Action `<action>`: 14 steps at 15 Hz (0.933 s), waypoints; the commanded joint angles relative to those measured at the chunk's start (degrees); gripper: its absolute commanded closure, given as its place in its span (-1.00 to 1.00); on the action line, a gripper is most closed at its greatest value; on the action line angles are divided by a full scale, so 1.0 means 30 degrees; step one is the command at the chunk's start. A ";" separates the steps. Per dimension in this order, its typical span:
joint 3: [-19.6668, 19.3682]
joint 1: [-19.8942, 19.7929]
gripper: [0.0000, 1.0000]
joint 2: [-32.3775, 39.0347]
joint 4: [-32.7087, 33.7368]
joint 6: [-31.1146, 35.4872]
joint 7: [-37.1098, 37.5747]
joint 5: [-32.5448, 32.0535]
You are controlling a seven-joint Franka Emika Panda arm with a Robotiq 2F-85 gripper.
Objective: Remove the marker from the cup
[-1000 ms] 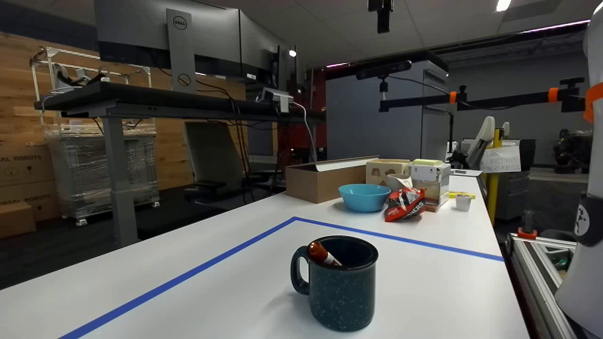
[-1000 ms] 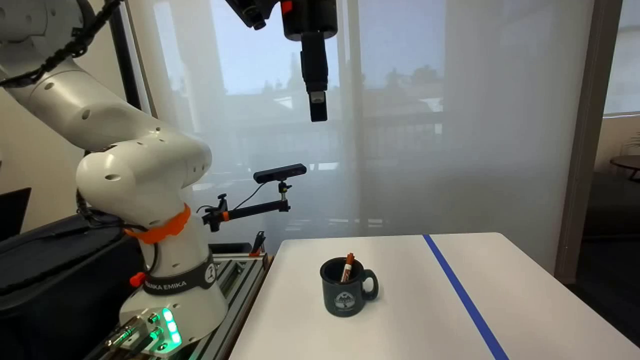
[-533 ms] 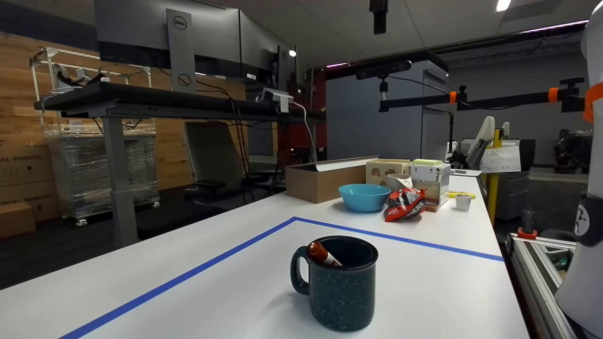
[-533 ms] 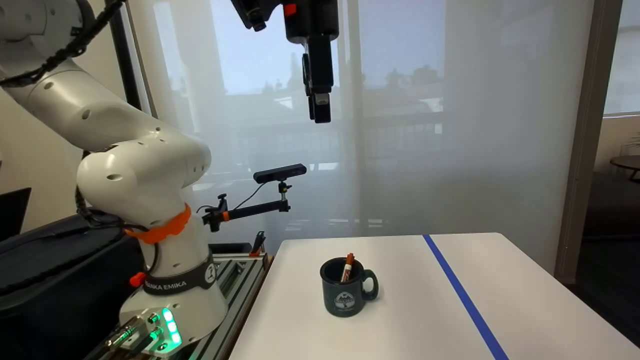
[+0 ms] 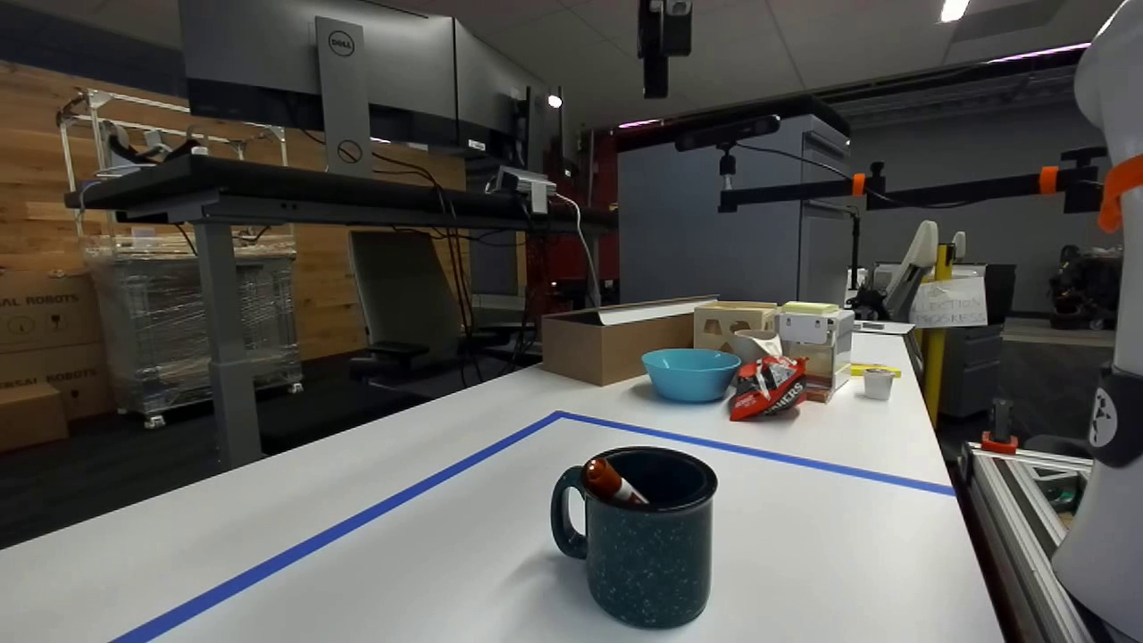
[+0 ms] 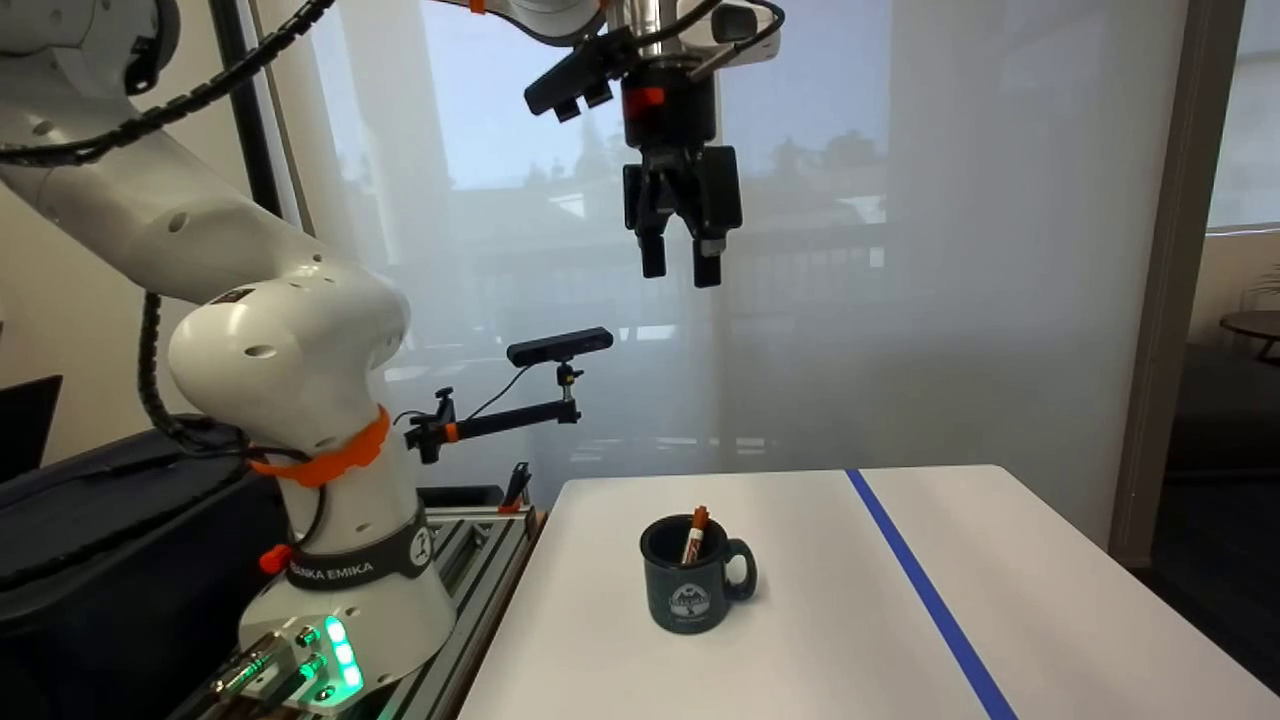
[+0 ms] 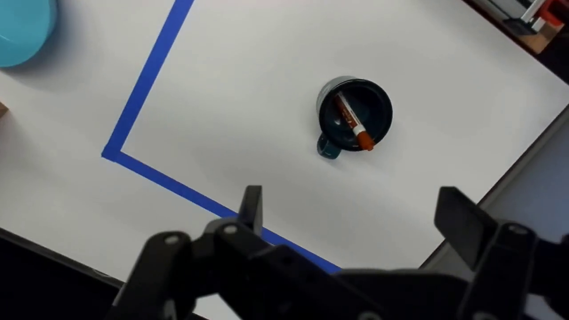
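Observation:
The dark teal speckled cup (image 5: 649, 567) stands upright on the white table and also shows in an exterior view (image 6: 668, 597) and the wrist view (image 7: 377, 109). The marker (image 6: 695, 537) leans inside it, its red-orange cap end above the rim near the handle side. In the wrist view the marker (image 7: 350, 116) lies slanted across the cup's mouth. Its lower end is hidden by the cup wall in both exterior views. My gripper (image 6: 680, 272) hangs high above the cup, pointing down, with nothing between its fingers. In the wrist view the gripper (image 7: 350, 195) has its fingers wide apart.
Blue tape (image 5: 402, 491) marks lines on the table. A light blue bowl (image 5: 690, 375), a red snack bag (image 5: 768, 388), a cardboard box (image 5: 598, 348) and a white cup (image 5: 878, 384) stand at the table's far end. A camera arm (image 6: 510, 415) stands beyond the robot base.
My gripper has turned about its vertical axis, so both fingers now show in an exterior view. It has moved sideways and a little lower. The cup and marker have not moved.

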 commanded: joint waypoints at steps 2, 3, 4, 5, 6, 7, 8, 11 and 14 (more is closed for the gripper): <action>0.0331 -0.0192 -1.00 0.0163 0.0566 -0.0604 -0.0242 -0.0647; 0.0864 -0.0274 -1.00 0.0170 0.0491 -0.0481 0.0006 -0.1424; 0.1273 -0.0070 -1.00 0.0045 -0.0129 0.0633 0.0004 -0.2001; 0.1610 -0.0006 -1.00 0.0249 -0.0224 0.0716 0.0351 -0.2314; 0.1815 0.0307 -1.00 0.0382 -0.0734 0.1501 0.0410 -0.2260; 0.2148 0.0507 -1.00 0.0534 -0.1124 0.2122 0.0662 -0.2158; 0.2420 0.0784 -1.00 0.0679 -0.1663 0.2847 0.0797 -0.1931; 0.3058 0.1391 -1.00 0.1117 -0.3068 0.5005 0.1222 -0.1681; 0.3304 0.2073 -1.00 0.1531 -0.4467 0.6815 0.1654 -0.1064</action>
